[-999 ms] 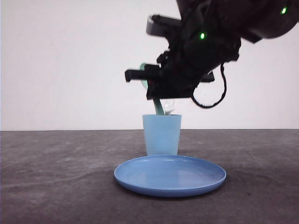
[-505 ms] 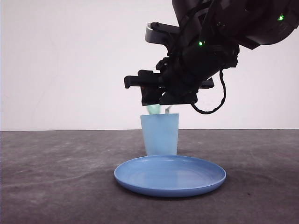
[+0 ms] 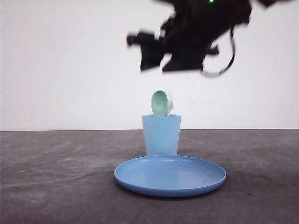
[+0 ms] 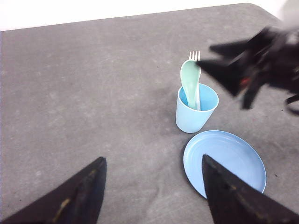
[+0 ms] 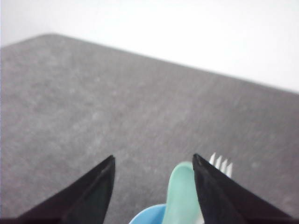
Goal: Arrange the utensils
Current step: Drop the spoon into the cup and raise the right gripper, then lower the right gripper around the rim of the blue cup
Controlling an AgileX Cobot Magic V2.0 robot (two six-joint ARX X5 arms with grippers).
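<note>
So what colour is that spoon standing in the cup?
Mint green. The spoon shows best in the left wrist view, bowl up, beside the white fork.

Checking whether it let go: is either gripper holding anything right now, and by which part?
Nothing is held. Both the left gripper and right gripper are open; the spoon and fork stand in the cup.

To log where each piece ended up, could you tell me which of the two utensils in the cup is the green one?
The mint-green spoon, bowl end up; the fork beside it is white with tines up.
</note>
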